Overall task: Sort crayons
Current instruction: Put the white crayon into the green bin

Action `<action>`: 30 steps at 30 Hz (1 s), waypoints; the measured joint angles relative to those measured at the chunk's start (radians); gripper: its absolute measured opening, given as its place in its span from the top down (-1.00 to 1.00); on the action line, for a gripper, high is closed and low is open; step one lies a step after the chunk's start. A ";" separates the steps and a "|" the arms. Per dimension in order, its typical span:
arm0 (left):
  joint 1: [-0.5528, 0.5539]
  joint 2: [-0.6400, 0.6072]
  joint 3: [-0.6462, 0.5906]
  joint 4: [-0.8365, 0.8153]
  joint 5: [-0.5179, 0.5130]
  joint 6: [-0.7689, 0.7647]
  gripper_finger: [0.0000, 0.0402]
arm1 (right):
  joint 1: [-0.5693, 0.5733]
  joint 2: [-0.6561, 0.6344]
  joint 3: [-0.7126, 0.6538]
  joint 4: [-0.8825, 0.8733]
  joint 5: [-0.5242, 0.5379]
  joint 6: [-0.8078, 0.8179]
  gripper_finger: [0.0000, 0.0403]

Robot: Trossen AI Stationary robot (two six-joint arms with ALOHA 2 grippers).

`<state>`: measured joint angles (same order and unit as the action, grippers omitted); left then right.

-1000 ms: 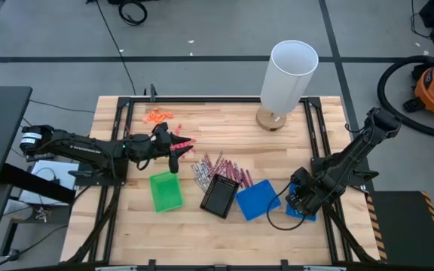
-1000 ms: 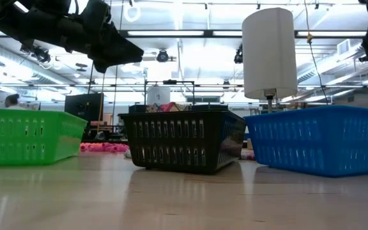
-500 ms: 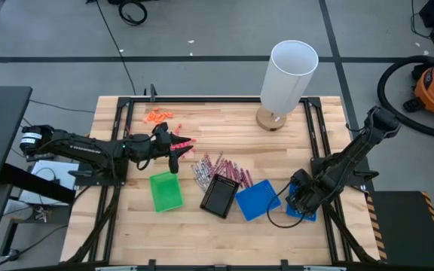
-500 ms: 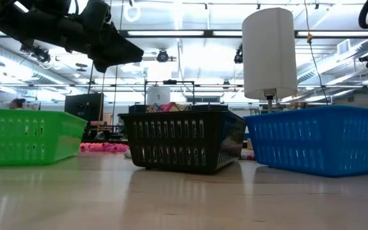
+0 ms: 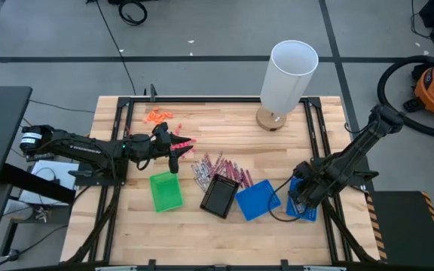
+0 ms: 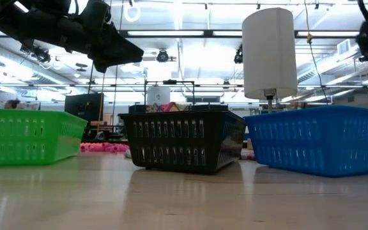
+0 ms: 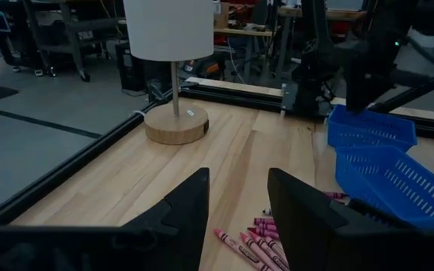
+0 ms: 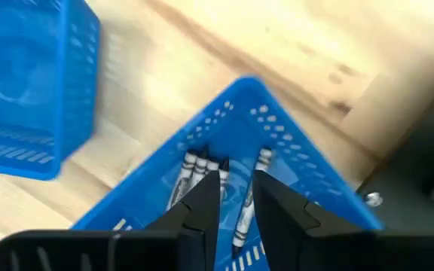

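The right hand [image 8: 236, 197] has just let go, leaving grey crayons [image 8: 191, 172] in the small blue tray [image 8: 330, 192] by the tabletop's right edge.

Fingers: the left gripper [image 7: 237, 214] has two dark fingers [image 7: 183, 211] parted, nothing between them.
Crayons: thin pink-magenta crayons [image 7: 256, 242] lie on the pale wooden table [image 7: 224, 154] just beyond.
Lamp: white-shaded lamp [image 7: 170, 45], round wooden base, farther off.
Baskets: two blue slotted plastic baskets [image 7: 390, 177] beside the crayons.

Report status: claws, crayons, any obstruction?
Right claw open above small blue tray, grey crayons inside. Left claw open, empty, over the small pink pieces. Nothing blocking.
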<state>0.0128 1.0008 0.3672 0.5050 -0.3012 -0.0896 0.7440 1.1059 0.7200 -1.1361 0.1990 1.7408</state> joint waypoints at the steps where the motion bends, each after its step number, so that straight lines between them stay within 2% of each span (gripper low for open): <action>1: 0.000 0.000 0.000 0.000 0.000 0.000 0.26 | -0.009 -0.004 0.013 -0.014 0.012 -0.014 0.56; 5: 0.000 0.000 0.000 -0.002 0.004 -0.035 0.26 | -0.055 -0.007 0.051 -0.038 0.069 -0.103 0.56; 9: 0.008 0.000 0.000 -0.036 0.103 -0.049 0.26 | -0.114 -0.006 0.074 -0.020 0.147 -0.229 0.56; 17: 0.007 0.001 0.000 -0.141 0.138 -0.105 0.26 | -0.278 -0.006 0.077 0.060 0.177 -0.509 0.56; 22: -0.015 0.001 0.000 -0.158 0.144 -0.083 0.26 | -0.379 -0.006 0.077 0.146 0.209 -0.688 0.56; 30: -0.030 0.056 0.152 -0.431 0.146 0.015 0.26 | -0.514 -0.006 0.077 0.331 0.211 -0.956 0.56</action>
<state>-0.0174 1.0571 0.5187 0.0744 -0.1547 -0.0742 0.2304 1.1004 0.7967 -0.8051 0.4105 0.7852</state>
